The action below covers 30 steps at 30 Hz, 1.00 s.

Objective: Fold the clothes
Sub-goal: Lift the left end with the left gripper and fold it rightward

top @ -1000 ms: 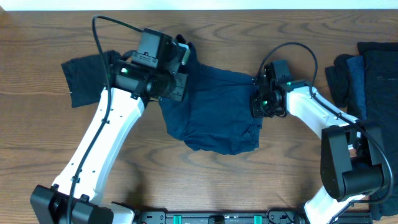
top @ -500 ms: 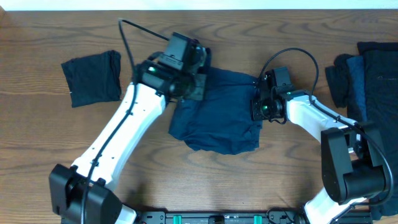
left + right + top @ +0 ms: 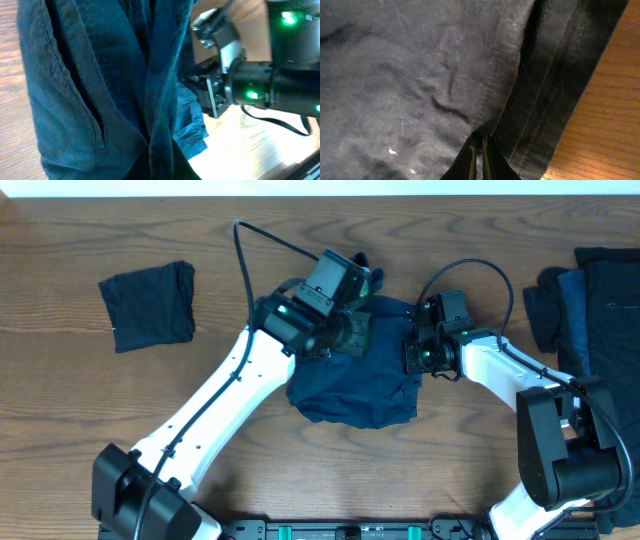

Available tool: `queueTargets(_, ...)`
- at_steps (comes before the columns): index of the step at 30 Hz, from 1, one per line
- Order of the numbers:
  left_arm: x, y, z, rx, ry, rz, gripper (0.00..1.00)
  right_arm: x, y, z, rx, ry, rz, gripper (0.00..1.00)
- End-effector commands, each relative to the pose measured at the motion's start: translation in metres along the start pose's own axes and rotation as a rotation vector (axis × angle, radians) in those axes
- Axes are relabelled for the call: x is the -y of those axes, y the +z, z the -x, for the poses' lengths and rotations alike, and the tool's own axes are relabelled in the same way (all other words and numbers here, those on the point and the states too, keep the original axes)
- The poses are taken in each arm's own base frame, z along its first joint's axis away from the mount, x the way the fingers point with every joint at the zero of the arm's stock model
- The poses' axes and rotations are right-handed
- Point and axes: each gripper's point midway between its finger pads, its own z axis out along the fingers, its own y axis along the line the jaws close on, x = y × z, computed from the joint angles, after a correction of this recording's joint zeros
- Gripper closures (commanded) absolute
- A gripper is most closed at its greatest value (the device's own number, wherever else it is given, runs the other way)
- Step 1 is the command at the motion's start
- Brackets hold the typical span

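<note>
A navy blue garment [image 3: 350, 395] lies in the middle of the table, its left part lifted and doubled over to the right. My left gripper [image 3: 362, 288] is shut on that lifted edge. In the left wrist view the cloth [image 3: 90, 75] hangs in folds from the jaws, whose dark tips show at the bottom centre. My right gripper [image 3: 411, 348] is shut on the garment's right hem. In the right wrist view its thin fingertips [image 3: 473, 150] pinch the stitched hem [image 3: 495, 90] close together. A folded black garment [image 3: 150, 305] lies at the far left.
A heap of dark clothes [image 3: 590, 290] sits at the right edge of the table. The right arm's body with green lights [image 3: 260, 90] stands close to the left gripper. Bare wood table [image 3: 100, 410] shows at the front left.
My left gripper has carried the garment's left edge to the right, folding it toward the right gripper. The folded black garment at far left is now uncovered. The right gripper has stayed in place.
</note>
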Motion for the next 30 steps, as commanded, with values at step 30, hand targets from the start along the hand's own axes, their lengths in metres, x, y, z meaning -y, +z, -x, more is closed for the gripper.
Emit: queueTargets(30,0.031,0.071,-0.026,-0.108,-0.057,-0.024,0.94,0.018,0.014,-0.028,-0.08,0.033,-0.065,0.95)
